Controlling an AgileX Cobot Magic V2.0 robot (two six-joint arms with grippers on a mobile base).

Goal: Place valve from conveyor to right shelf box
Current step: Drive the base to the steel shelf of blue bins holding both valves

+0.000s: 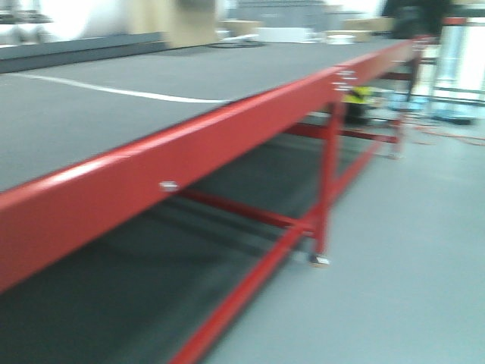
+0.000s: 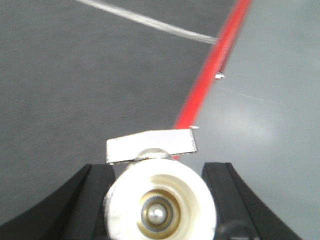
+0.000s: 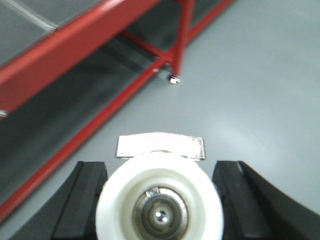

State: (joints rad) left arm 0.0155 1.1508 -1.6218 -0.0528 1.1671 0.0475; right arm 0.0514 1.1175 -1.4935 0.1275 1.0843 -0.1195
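1. The left claw (image 2: 160, 182) is closed narrowly on a white valve (image 2: 159, 212). The valve has a round plastic body, a metal bore facing the camera and a flat silver handle (image 2: 151, 146) on top. The black fingers (image 2: 92, 192) press in from either side. The valve hangs in the air above the grey top of a bench (image 2: 215, 75), close to the bench's red edge.
2. In the blurred front view, the long red-framed bench fills the left and centre. A thin white line (image 1: 114, 91) curves across its grey top.
3. The right claw (image 3: 160, 185) is also closed on a second white valve (image 3: 160, 210), which has the same round shape and silver handle. It is held over the pale grey floor (image 3: 260, 90), just beside the bench's red legs (image 3: 186, 30).
4. The pick-up looks finished, because each valve is lifted and gripped rather than resting on anything. I cannot make out the conveyor or the right shelf box in any view. What seems to remain is reaching the shelf, positioning over the box and letting go.
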